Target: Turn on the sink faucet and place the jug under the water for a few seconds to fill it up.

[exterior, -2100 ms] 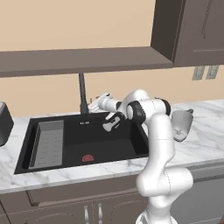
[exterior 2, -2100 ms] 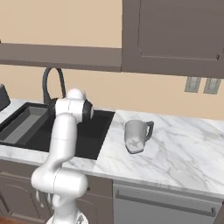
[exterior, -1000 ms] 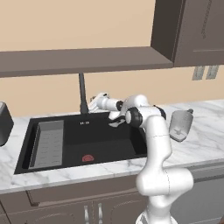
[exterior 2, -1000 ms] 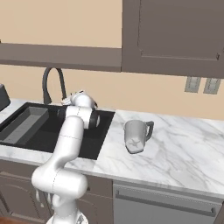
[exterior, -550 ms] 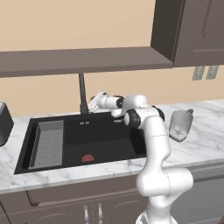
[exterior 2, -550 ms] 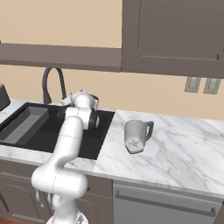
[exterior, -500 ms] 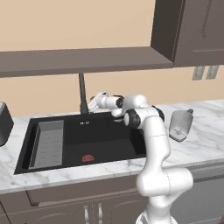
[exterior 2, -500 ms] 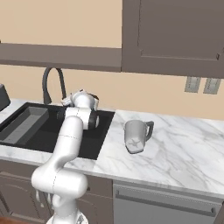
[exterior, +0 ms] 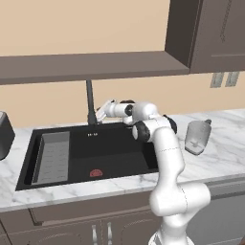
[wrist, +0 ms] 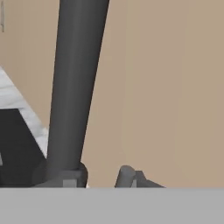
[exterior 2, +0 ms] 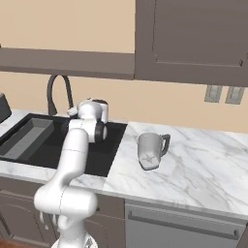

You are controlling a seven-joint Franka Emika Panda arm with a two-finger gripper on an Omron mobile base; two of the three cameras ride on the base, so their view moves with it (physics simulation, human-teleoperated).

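The sink faucet (exterior: 89, 101) is a thin dark gooseneck (exterior 2: 57, 86) at the back rim of the black sink (exterior: 119, 152). Its stem (wrist: 75, 87) looms large and very close in the hand view. My gripper (exterior: 100, 115) reaches in from the right, level with the faucet's base (exterior 2: 72, 113). Its tips (wrist: 96, 179) stand apart beside the stem, partly cut off, and I see a short dark grey rod of the faucet between them. The pale translucent jug (exterior: 196, 138) stands upright on the marble counter right of the sink (exterior 2: 150, 150), well away from the gripper. The water is out of view.
A grey ribbed tray (exterior: 53, 155) fills the sink's left part and a red drain (exterior: 96, 172) sits near its front. A dark appliance (exterior: 5, 135) stands at the far left. A shelf (exterior: 91, 69) and wall cabinets (exterior 2: 189, 41) hang overhead.
My hand has edged left toward the faucet's base. The jug has stayed put.
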